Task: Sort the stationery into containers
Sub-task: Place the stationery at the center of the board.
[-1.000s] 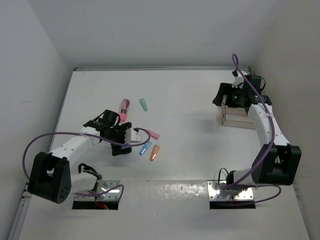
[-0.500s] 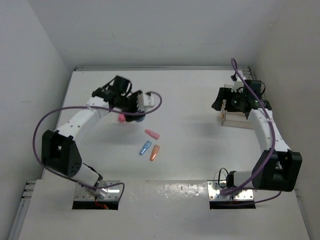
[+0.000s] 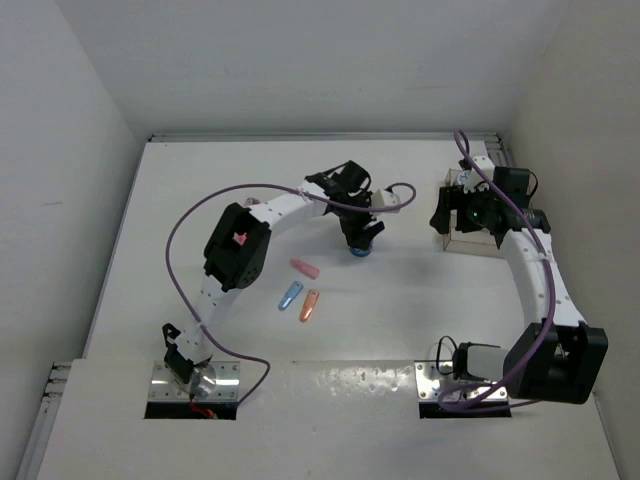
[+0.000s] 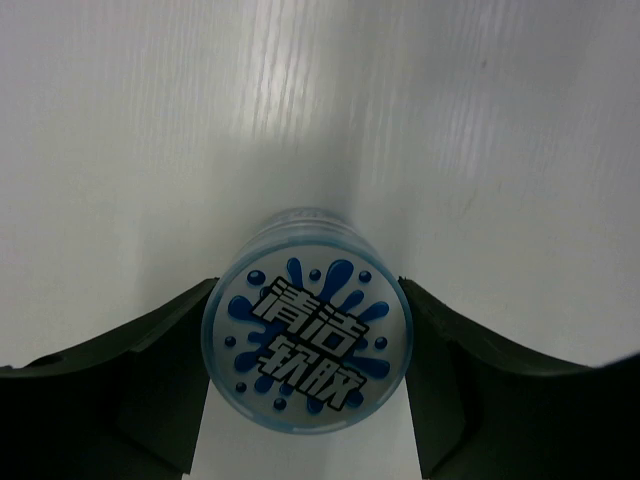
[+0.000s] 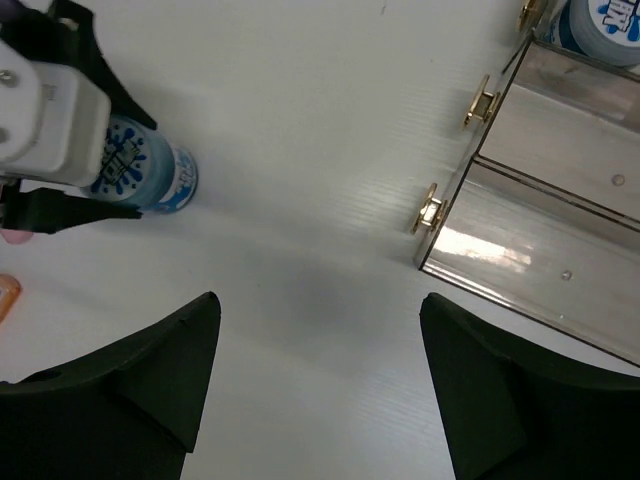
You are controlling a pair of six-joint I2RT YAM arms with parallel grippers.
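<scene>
My left gripper [image 3: 358,238] is shut on a blue-and-white round tub [image 4: 307,355], held upright at or just above the table near its middle; the tub also shows in the top view [image 3: 360,251] and the right wrist view [image 5: 140,165]. The clear box [image 3: 475,228] stands at the right. A second tub [image 5: 605,20] lies in its far compartment. My right gripper [image 5: 320,390] is open and empty, just left of the box [image 5: 560,190]. Pink [image 3: 303,268], blue [image 3: 290,294] and orange [image 3: 310,305] capsules lie left of centre. A bit of pink [image 3: 240,238] shows at the left arm; the green capsule is hidden.
The left arm [image 3: 280,210] stretches across the table's middle above the capsule area. The box has brass hinges [image 5: 483,100] on its left side. Walls close the table at the back and on both sides.
The left arm has swung from the left side to the centre-right, carrying the blue-and-white tub. The right gripper has stayed beside the box, shifting only slightly.
</scene>
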